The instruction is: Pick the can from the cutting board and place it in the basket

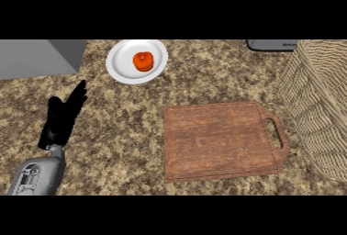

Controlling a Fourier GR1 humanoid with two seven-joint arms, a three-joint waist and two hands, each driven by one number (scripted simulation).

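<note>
Head view showed the robot's left hand [64,121] resting low at the counter's [122,151] left, fingers straight and holding nothing; the right hand was out of view. Beyond, the cutting board [217,140] lay bare, no can visible anywhere. The basket [318,105] stood just right of it, its inside hidden. A can would likely be rigid and smooth, best taken round its side. Farthest off, a plate [119,69] carried a red item [142,60].

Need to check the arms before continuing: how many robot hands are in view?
1. The left hand, open, at the left of the counter, fingers pointing up the view. The right hand is not in view.
</note>
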